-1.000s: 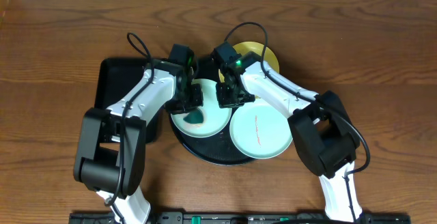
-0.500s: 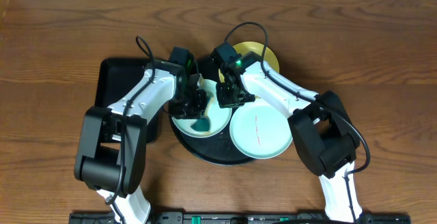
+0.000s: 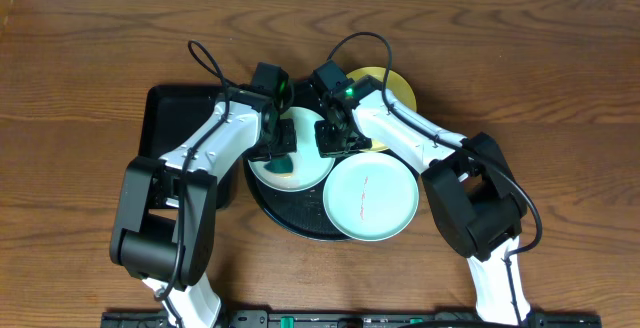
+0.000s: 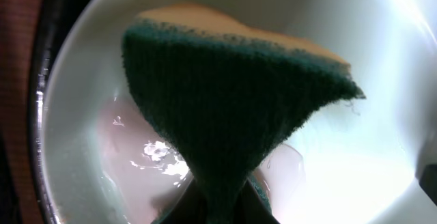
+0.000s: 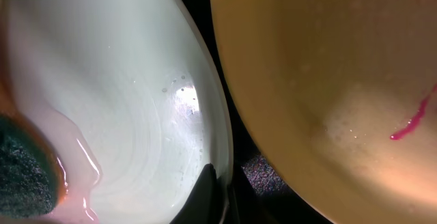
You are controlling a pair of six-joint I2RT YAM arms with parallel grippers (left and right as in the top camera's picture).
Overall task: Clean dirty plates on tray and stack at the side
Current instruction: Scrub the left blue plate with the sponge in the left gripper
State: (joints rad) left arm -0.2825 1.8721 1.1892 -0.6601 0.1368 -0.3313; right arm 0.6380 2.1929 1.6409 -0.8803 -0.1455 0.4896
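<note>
Three plates sit around the tray (image 3: 285, 215). The left turquoise plate (image 3: 305, 128) lies at about 10 o'clock on it, wet, with a pinkish film pooled in the bowl. The second turquoise plate (image 3: 372, 203) is at 4 o'clock, a thin red mark in its middle, overhanging the rim. The yellow plate (image 3: 392, 86) is out at 1 o'clock by the tray's edge, also marked pink.

The left gripper (image 3: 281, 153) is pinched tight on a green sponge (image 4: 232, 108), which is pressed into the left turquoise plate. The right gripper (image 3: 330, 143) is at that plate's 3 o'clock rim and seems to be nipping it, though only one finger (image 5: 209, 193) shows clearly.

A rectangular black tray (image 3: 170, 118) lies at 9 o'clock on the wooden table (image 3: 520, 58).
</note>
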